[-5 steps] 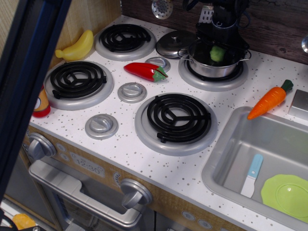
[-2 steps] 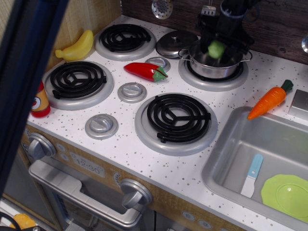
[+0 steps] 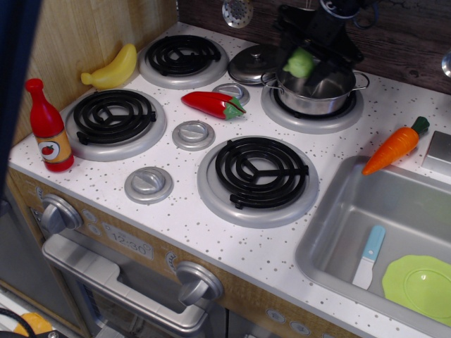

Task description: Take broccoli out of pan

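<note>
The broccoli, a small light-green lumpy toy, is held in my black gripper, lifted above the left rim of the pan. The pan, a shiny steel pot with two side handles, stands on the back right burner. The gripper comes down from the top of the frame, and its fingers are shut on the broccoli. The inside of the pan looks empty as far as it shows.
A steel lid lies left of the pan. A red pepper, yellow banana, ketchup bottle and carrot lie around the stove. The sink at right holds a lime-green plate and a blue knife.
The gripper has lifted the broccoli out of the pan and moved it up and to the left. A dark blue bar at the left has moved out, uncovering the ketchup bottle.
</note>
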You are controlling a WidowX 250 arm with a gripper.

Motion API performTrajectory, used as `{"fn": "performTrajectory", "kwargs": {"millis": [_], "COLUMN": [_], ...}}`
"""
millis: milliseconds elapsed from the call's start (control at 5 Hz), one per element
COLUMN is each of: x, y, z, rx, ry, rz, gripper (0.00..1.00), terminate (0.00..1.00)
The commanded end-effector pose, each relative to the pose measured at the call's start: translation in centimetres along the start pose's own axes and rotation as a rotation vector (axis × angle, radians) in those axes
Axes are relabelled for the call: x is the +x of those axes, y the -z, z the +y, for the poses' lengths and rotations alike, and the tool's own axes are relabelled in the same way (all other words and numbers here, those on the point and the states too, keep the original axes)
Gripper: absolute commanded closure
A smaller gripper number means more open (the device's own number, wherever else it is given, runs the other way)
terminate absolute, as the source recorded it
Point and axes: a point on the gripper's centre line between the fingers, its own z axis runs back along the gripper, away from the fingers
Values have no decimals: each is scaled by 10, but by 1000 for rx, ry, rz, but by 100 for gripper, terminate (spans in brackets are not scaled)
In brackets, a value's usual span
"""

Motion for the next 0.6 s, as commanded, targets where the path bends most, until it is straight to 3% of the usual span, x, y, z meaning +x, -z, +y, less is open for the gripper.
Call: {"fn": "performTrajectory", "kwargs": {"millis": [0,200,400], "x": [-10,-41,-62], "y": [-33,-21,-15], "z": [13,13,7], "rx": [-37,-135,-204], "ry": [-79,-45,-15], "rz": [-46,57,101], "gripper": [100,100,100], "terminate": [0,0,0]}}
